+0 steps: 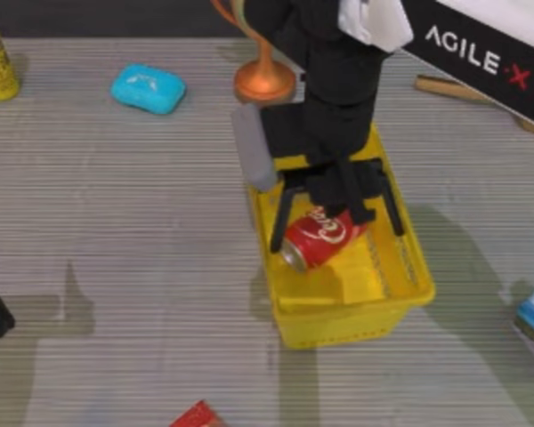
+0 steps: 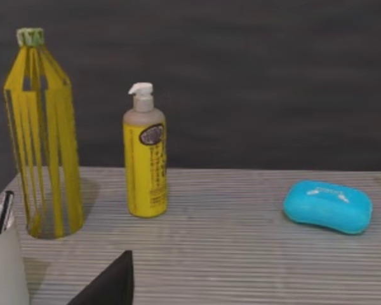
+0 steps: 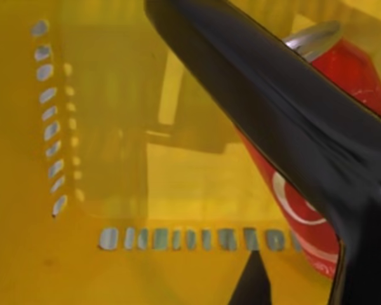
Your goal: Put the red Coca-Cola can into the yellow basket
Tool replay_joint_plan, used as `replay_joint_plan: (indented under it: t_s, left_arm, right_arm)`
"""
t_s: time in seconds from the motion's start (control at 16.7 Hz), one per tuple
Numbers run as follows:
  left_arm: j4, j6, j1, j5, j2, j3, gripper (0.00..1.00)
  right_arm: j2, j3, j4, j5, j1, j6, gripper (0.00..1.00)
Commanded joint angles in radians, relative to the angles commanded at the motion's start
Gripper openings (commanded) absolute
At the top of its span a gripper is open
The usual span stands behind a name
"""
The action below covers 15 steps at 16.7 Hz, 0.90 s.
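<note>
Top view: right end effector (image 1: 338, 213) reaching down into the yellow basket (image 1: 409, 294), open around the red Coca-Cola can (image 1: 320, 238). Can lying tilted, long axis slanting across the basket, silver end toward the left wall, directly under the fingers. Left arm parked at the worktop's left edge, far from the basket.

Left wrist view: a yellow pump bottle (image 2: 145, 159), a blue soap bar (image 2: 328, 206) and worktop; no can. Left fingers: cannot tell.

Right wrist view: black finger (image 3: 273, 108) in front of the can (image 3: 362, 76), basket floor just beneath. Likely next: lift straight up.

Even light, soft shadows rightward
</note>
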Motion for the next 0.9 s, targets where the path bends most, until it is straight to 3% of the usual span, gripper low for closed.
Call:
replay_joint_plan:
  t_s: [0.72, 0.9]
  left_arm:
    - [0.0, 0.0, 0.0, 0.0, 0.0, 0.0, 1.0]
    - [0.0, 0.0, 0.0, 0.0, 0.0, 0.0, 1.0]
  right_arm:
    - [0.001, 0.004, -0.004, 0.0, -0.002, 0.0, 0.0]
    - [0.002, 0.073, -0.073, 0.0, -0.011, -0.014, 0.0]
